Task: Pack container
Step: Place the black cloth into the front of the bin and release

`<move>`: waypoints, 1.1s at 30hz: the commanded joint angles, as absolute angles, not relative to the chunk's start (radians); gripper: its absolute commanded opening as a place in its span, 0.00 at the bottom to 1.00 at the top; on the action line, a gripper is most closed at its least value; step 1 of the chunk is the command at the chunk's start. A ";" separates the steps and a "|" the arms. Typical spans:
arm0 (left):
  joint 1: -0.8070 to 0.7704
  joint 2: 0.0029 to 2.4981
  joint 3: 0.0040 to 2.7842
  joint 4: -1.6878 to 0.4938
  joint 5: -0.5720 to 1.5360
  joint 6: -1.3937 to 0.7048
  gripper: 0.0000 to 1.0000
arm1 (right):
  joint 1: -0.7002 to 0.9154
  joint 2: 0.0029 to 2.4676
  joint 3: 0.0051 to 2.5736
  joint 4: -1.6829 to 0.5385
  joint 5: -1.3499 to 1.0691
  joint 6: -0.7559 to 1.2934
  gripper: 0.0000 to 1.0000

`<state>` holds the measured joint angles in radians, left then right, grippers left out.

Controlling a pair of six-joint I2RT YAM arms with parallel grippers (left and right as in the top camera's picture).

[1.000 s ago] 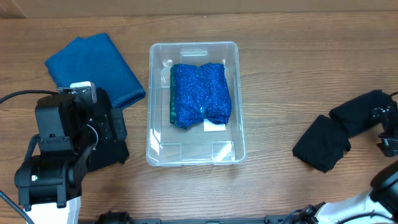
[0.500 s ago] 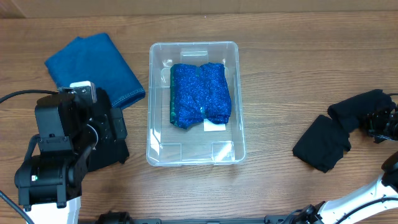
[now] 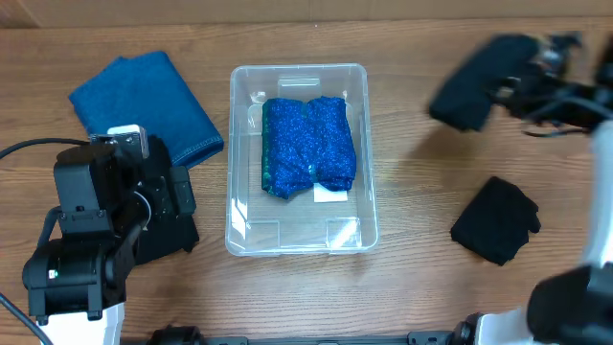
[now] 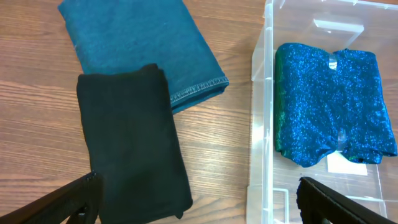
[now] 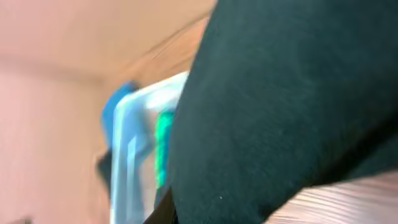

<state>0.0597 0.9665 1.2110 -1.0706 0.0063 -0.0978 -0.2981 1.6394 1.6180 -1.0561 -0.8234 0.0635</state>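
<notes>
The clear container [image 3: 233, 163] sits mid-table with a folded sparkly blue cloth [image 3: 308, 146] inside it. At the far right, my right gripper [image 3: 517, 84] is raised above the table and shut on a black cloth [image 3: 472, 84], which hangs toward the container. That black cloth [image 5: 286, 106] fills the right wrist view, with the container [image 5: 127, 143] blurred behind it. A second black cloth [image 3: 495, 220] lies on the table at right. My left gripper [image 4: 199, 208] is open and raised left of the container, with another black cloth [image 4: 130, 143] below it.
A folded teal cloth [image 3: 144, 105] lies at the far left, and its near edge [image 4: 140, 43] is overlapped by the black cloth. The left arm's body [image 3: 96, 240] fills the near-left corner. The sparkly cloth [image 4: 329, 106] covers the container's middle.
My right gripper shut on the upper black cloth, lifted it off the table and swung it toward the far side and left. The other black cloth stayed put. The left arm has not moved.
</notes>
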 commanded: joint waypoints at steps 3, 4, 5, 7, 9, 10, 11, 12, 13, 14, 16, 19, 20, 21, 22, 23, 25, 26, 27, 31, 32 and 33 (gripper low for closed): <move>0.065 0.962 1.232 -1.072 -0.001 -0.093 1.00 | 0.165 1.601 1.630 -1.089 -0.612 -0.054 0.04; 0.065 0.962 1.232 -1.072 -0.001 -0.093 1.00 | 0.255 1.605 1.630 -1.111 -0.518 -0.110 0.04; 0.065 0.962 1.232 -1.073 -0.001 -0.093 1.00 | 0.357 1.611 1.630 -1.138 -0.415 -0.189 0.04; 0.065 0.962 1.231 -1.073 -0.001 -0.093 1.00 | 0.499 1.629 1.629 -1.175 -0.323 -0.388 0.04; 0.065 0.962 1.231 -1.074 -0.001 -0.093 1.00 | 0.595 1.641 1.629 -1.206 -0.275 -0.650 0.04; 0.065 0.962 1.232 -1.077 -0.001 -0.093 1.00 | 0.618 1.645 1.629 -1.215 -0.252 -0.735 0.04; 0.065 0.962 1.232 -1.080 -0.001 -0.093 1.00 | 0.636 1.649 1.628 -1.224 -0.244 -0.845 0.04; 0.065 0.962 1.231 -1.082 -0.001 -0.093 1.00 | 0.647 1.653 1.618 -1.253 -0.249 -0.986 0.04; 0.065 0.962 1.231 -1.082 -0.001 -0.093 1.00 | 0.647 1.657 1.605 -1.283 -0.252 -1.095 0.04; 0.065 0.962 1.231 -1.082 -0.001 -0.093 1.00 | 0.647 1.665 1.588 -1.305 -0.265 -1.167 0.04; 0.065 0.962 1.231 -1.082 0.000 -0.093 1.00 | 0.647 1.703 1.555 -1.314 -0.270 -1.188 0.04; 0.065 0.962 1.231 -1.082 0.000 -0.093 1.00 | 0.649 1.813 1.550 -1.312 -0.305 -1.211 0.04; 0.065 0.962 1.231 -1.084 0.000 -0.093 1.00 | 0.652 1.837 1.550 -1.312 -0.309 -1.213 0.04; 0.065 0.962 1.231 -1.086 0.000 -0.093 1.00 | 0.656 1.871 1.550 -1.315 -0.308 -1.213 0.04; 0.065 0.962 1.232 -1.087 0.000 -0.093 1.00 | 0.658 1.899 1.550 -1.317 -0.308 -1.212 0.04; 0.065 0.962 1.232 -1.087 0.000 -0.093 1.00 | 0.662 1.927 1.550 -1.327 -0.308 -1.212 0.04; 0.065 0.962 1.231 -1.085 0.000 -0.093 1.00 | 0.662 1.942 1.551 -1.304 -0.302 -1.174 1.00; 0.065 0.962 1.232 -1.085 0.000 -0.093 1.00 | 0.662 1.934 1.557 -1.277 -0.286 -1.120 1.00; 0.065 0.962 1.231 -1.085 0.000 -0.093 1.00 | 0.662 1.918 1.575 -1.256 -0.249 -1.054 1.00; 0.065 0.962 1.231 -1.084 0.000 -0.093 1.00 | 0.659 1.781 1.739 -1.209 0.003 -0.731 1.00; 0.065 0.962 1.231 -1.084 0.000 -0.093 1.00 | 0.652 1.746 1.768 -1.200 0.100 -0.637 1.00; 0.065 0.962 1.231 -1.085 -0.001 -0.092 1.00 | 0.629 1.688 1.796 -1.183 0.251 -0.484 1.00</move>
<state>0.0597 0.9665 1.2110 -1.0855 0.0063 -0.0978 0.6548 1.8416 1.7027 -1.2015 -0.0402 -0.8043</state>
